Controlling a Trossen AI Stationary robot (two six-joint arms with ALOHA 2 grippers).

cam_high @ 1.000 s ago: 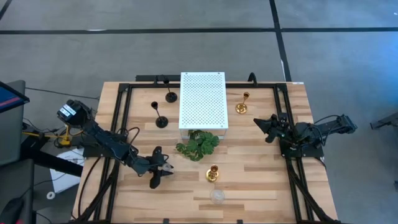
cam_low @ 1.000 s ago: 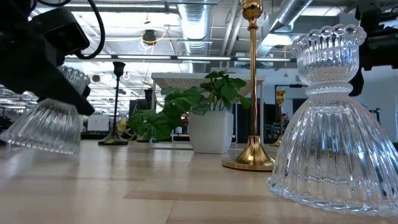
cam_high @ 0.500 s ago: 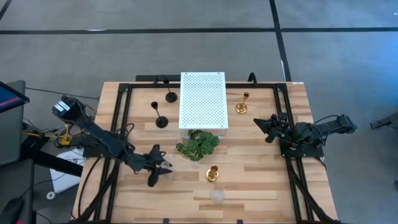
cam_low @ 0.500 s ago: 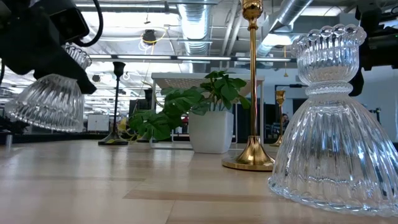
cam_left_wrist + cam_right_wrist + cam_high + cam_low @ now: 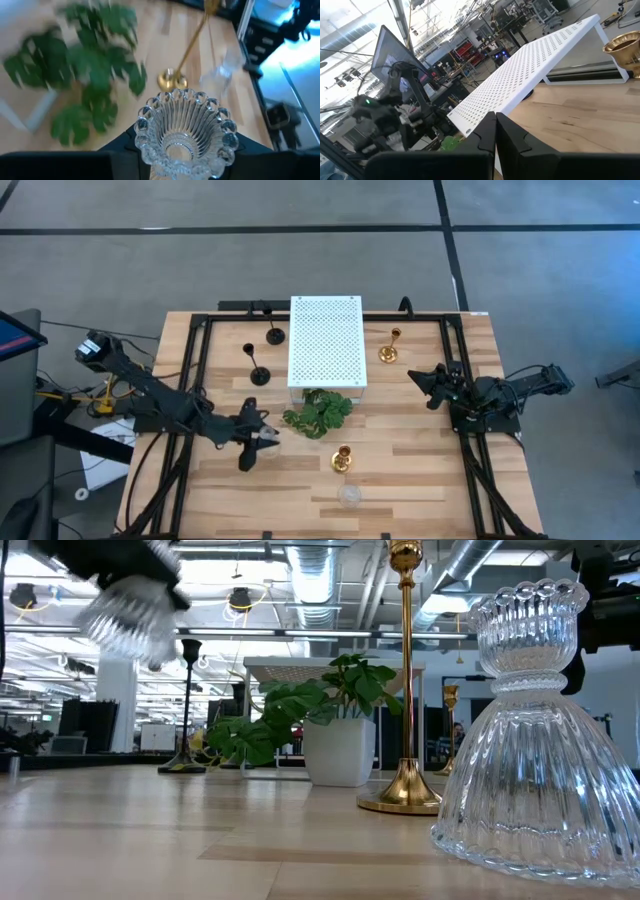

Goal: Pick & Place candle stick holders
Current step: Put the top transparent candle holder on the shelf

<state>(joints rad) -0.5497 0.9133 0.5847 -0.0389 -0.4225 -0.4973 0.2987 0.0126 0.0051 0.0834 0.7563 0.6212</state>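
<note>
My left gripper [image 5: 258, 443] is shut on a clear glass candle holder [image 5: 184, 129], held high above the table's near left part; it shows blurred in the low view [image 5: 135, 615]. The second glass holder [image 5: 349, 496] stands on its flared base near the front edge. One gold holder [image 5: 342, 460] stands just beyond it, and another [image 5: 389, 352] stands right of the white stand. Two black holders [image 5: 259, 375] [image 5: 274, 335] stand left of the stand. My right gripper [image 5: 428, 387] is shut and empty at the table's right. My left gripper pinches the glass holder at its narrow end [image 5: 170, 162] between its two fingers [image 5: 131, 146], one on each side. The holder's ribbed, flared end [image 5: 186, 107] points away from the gripper. The holder is lifted clear of the table and tilted.
A white perforated stand [image 5: 326, 340] takes up the far middle of the table. A green leafy sprig in a white pot [image 5: 318, 412] stands just in front of it, close to my left gripper. Black frame rails [image 5: 190, 380] run along both sides.
My left gripper has risen with the glass holder and gone a little toward the far edge and the sprig. The holder, low near the tabletop a second ago, now hangs high and clear of it, still tilted.
</note>
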